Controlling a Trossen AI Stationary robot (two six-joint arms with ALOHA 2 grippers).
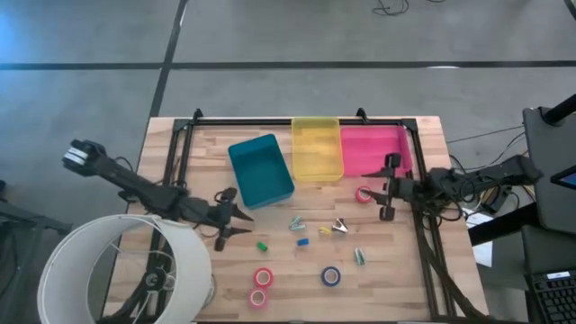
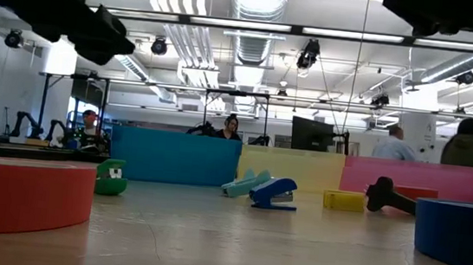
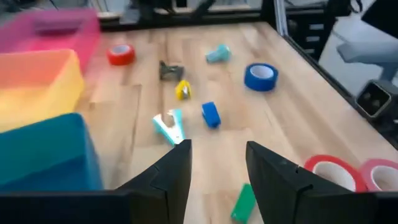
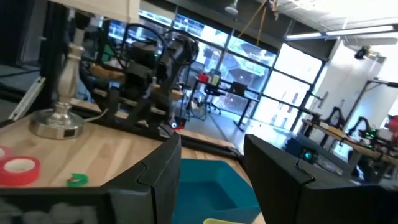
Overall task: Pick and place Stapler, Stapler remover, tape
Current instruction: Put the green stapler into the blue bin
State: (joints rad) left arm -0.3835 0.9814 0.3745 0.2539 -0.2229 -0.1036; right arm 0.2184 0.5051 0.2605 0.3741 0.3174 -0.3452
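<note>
High view, tape: three red rolls (image 1: 262,277) and one blue roll (image 1: 331,276) are seen on the desk (image 1: 396,279).
Done: nothing is seen inside the bins.
Left: every piece.
Left hand (image 1: 236,218): held part open, empty, near the blue bin (image 1: 261,169).
Right hand (image 1: 387,187): held part open, empty, beside the pink bin (image 1: 378,149).
Around: a lamp shade (image 1: 117,270) covers the desk corner.

The lamp shade (image 1: 117,270) covers the bench's near left corner and is cut by the bottom edge of the high view. In the low view a red tape roll (image 2: 21,196) at left and the blue tape roll (image 2: 462,234) at right are cropped by the edges. The small coloured pieces (image 1: 317,229) mid-bench are too tiny to identify from above
</note>
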